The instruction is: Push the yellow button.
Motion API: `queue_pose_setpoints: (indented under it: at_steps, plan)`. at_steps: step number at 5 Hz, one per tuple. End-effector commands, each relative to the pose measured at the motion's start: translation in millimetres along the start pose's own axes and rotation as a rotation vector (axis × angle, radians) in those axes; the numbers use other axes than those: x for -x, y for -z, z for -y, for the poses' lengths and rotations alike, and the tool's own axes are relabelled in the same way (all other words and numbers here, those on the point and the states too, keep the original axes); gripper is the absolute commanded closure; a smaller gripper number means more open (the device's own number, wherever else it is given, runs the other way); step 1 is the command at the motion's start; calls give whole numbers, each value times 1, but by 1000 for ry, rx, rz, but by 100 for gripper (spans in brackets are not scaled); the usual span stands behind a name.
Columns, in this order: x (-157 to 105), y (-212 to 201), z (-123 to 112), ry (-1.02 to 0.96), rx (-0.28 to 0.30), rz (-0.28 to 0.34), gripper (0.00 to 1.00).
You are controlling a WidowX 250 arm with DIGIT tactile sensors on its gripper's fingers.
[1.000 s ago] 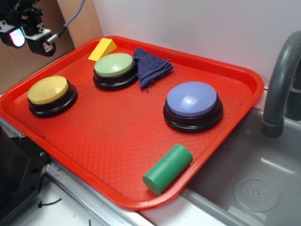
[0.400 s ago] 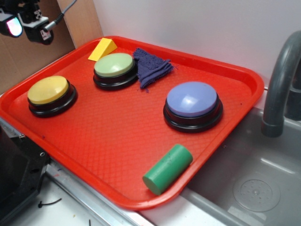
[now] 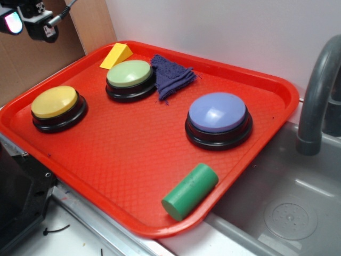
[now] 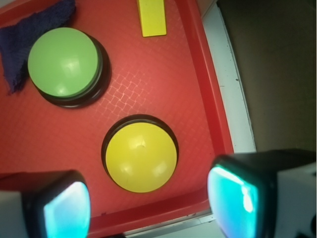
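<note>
The yellow button (image 3: 55, 102) (image 4: 141, 157), a domed yellow top on a black base, sits at the left end of the red tray (image 3: 128, 160). My gripper (image 3: 21, 18) (image 4: 148, 208) hangs high above the tray's left edge, well clear of the button. In the wrist view its two glowing pads (image 4: 67, 210) stand wide apart with nothing between them, and the button lies below and just ahead of the gap. The gripper is open.
On the tray also stand a green button (image 3: 129, 74), a purple-blue button (image 3: 218, 113), a yellow wedge (image 3: 116, 55), a dark blue cloth (image 3: 171, 76) and a green cylinder (image 3: 190, 190). A grey faucet (image 3: 319, 90) and sink (image 3: 287, 213) lie to the right.
The gripper has risen and drifted left toward the top-left corner of the exterior view. Everything on the tray is where it was.
</note>
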State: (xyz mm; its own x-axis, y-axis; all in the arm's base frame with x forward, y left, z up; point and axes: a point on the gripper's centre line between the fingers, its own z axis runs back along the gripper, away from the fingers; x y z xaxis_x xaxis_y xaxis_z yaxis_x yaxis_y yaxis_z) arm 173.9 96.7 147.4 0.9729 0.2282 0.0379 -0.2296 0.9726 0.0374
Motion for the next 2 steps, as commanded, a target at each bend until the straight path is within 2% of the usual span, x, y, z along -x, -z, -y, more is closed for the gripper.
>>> queue_pose_setpoints:
  at_steps: [1,2]
  plan:
    - [-6,-21,-11,-19,-15,63,0]
    - [-6,-23,-12,-21,-13,65,0]
